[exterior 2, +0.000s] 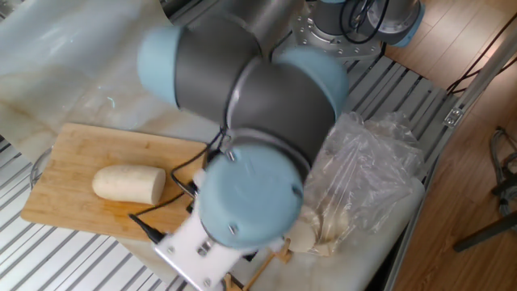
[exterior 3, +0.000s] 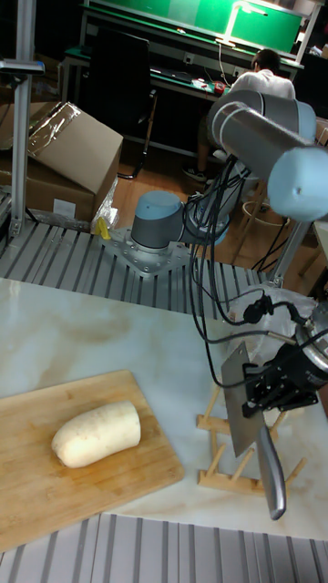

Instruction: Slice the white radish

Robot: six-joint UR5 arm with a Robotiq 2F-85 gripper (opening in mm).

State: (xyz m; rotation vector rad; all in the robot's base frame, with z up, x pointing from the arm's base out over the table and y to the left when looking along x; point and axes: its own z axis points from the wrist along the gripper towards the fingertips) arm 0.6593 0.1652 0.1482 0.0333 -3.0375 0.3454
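Note:
The white radish [exterior 2: 129, 183] [exterior 3: 96, 434] lies on its side on the wooden cutting board [exterior 2: 77, 158] [exterior 3: 36, 496], rounded end to the left, flat cut end to the right. In the tall fixed view my gripper [exterior 3: 266, 389] hangs to the right of the board, above a wooden knife rack [exterior 3: 219, 455]. It is shut on a cleaver [exterior 3: 240, 405] whose grey blade is upright and whose metal handle points down. In the fixed view the arm's big joints hide the cleaver.
A crumpled clear plastic bag [exterior 2: 371, 166] with pale round slices [exterior 2: 317, 230] lies right of the arm. The arm base [exterior 3: 157, 235] stands behind the marble top. Cables [exterior 3: 214, 301] hang from the arm. A cardboard box [exterior 3: 64, 150] sits at the back left.

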